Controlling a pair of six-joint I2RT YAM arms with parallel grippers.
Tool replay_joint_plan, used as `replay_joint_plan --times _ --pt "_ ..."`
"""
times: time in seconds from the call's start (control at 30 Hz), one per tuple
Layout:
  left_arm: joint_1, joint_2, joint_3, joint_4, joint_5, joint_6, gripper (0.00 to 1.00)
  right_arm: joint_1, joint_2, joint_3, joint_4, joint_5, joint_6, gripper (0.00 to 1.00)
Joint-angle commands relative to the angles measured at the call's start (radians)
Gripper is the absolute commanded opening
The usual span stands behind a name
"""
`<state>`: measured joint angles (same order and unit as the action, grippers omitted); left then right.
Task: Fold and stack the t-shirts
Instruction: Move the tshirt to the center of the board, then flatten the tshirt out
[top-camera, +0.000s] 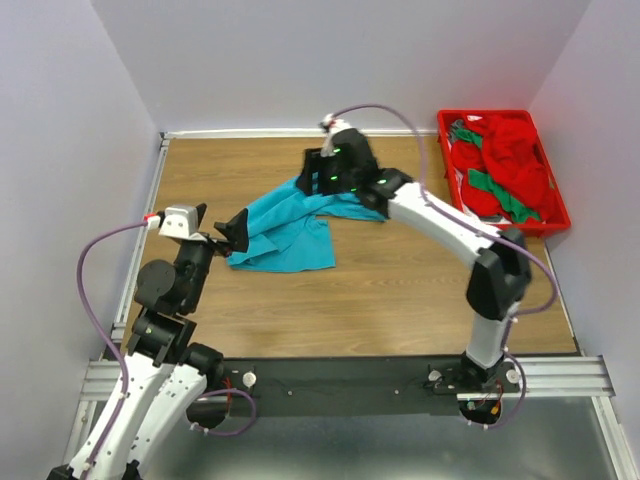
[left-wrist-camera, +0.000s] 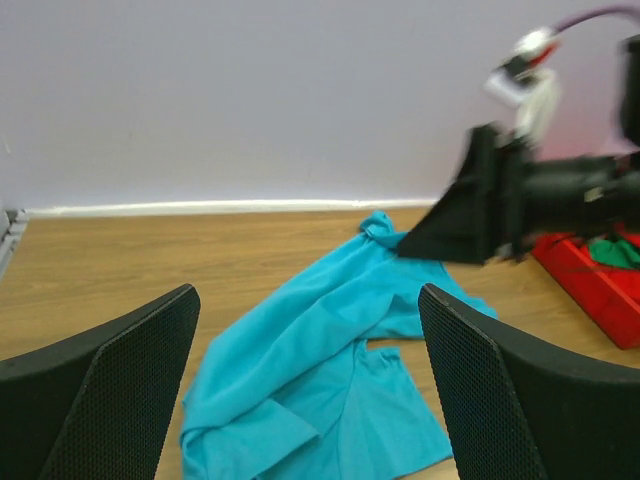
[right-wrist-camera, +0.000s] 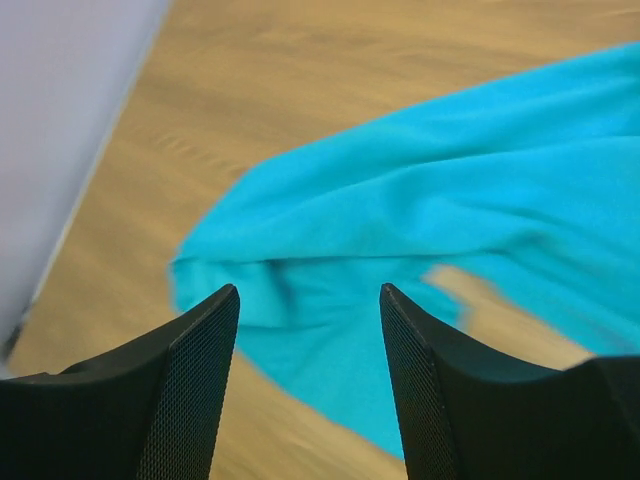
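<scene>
Left pincer (top-camera: 231, 234) released, fingers wide, just beside the near-left edge of the teal t-shirt (top-camera: 288, 240); right pincer (top-camera: 318, 178) likewise spread, empty, over its far corner. Shirt crumpled mid-table (top-camera: 400, 290), well apart from the side walls, bare wood open toward the near edge. In the red tray (top-camera: 444, 150) at the far-right corner, red and green t-shirts (top-camera: 510, 160) heaped.
</scene>
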<state>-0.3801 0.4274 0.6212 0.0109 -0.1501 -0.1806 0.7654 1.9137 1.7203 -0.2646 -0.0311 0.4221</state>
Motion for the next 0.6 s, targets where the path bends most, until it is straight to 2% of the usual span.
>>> replay_joint_plan --times 0.0,0.13,0.27,0.57 --pt "0.000 0.082 0.038 -0.037 -0.037 -0.054 0.98 -0.207 -0.157 -0.228 -0.001 0.163 -0.045 0.66" --pt "-0.002 0.177 0.068 -0.081 -0.037 -0.117 0.99 -0.371 -0.199 -0.355 0.002 0.120 -0.062 0.68" --pt "0.000 0.223 0.052 -0.095 -0.037 -0.189 0.99 -0.465 -0.147 -0.412 0.024 0.040 -0.057 0.70" --pt "0.000 0.257 0.014 -0.115 -0.080 -0.247 0.99 -0.502 0.025 -0.384 0.133 -0.153 -0.034 0.68"
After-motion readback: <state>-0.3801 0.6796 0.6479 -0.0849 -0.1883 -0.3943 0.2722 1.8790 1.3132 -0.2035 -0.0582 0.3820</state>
